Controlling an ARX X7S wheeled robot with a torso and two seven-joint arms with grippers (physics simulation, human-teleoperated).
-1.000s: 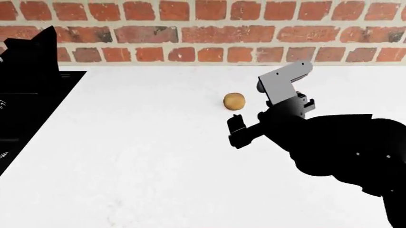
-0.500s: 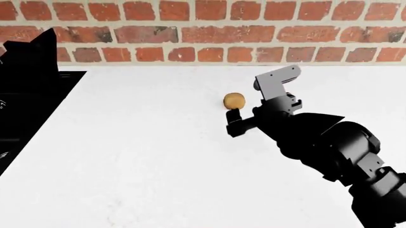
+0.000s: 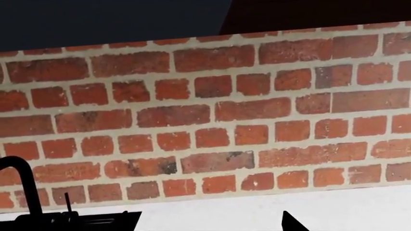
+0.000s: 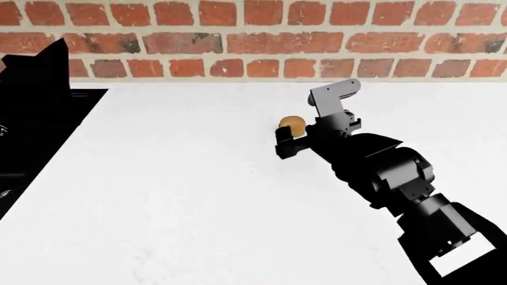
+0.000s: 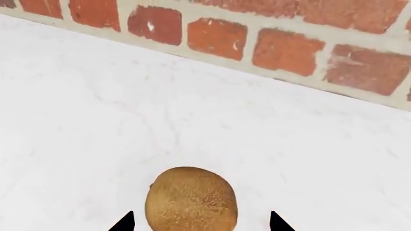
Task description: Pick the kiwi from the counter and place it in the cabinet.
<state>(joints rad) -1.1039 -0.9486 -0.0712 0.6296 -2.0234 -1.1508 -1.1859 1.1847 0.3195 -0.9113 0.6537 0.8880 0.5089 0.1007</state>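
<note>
Right wrist view: kiwi [image 5: 190,198] sits on the worktop [image 5: 96,110] between your right end effector [image 5: 200,222] tips, spread, not pinching. Grasp, lift, cabinet placement all left.

We count one kiwi [image 4: 292,124], one table [image 4: 182,196], one sink [image 4: 35,136] and one brick wall [image 4: 237,38].

My head camera looks down over the bench [image 4: 174,196] toward the far brick wall [image 4: 237,41] — both wrist cameras face that wall too, my right one close above the bench.
</note>
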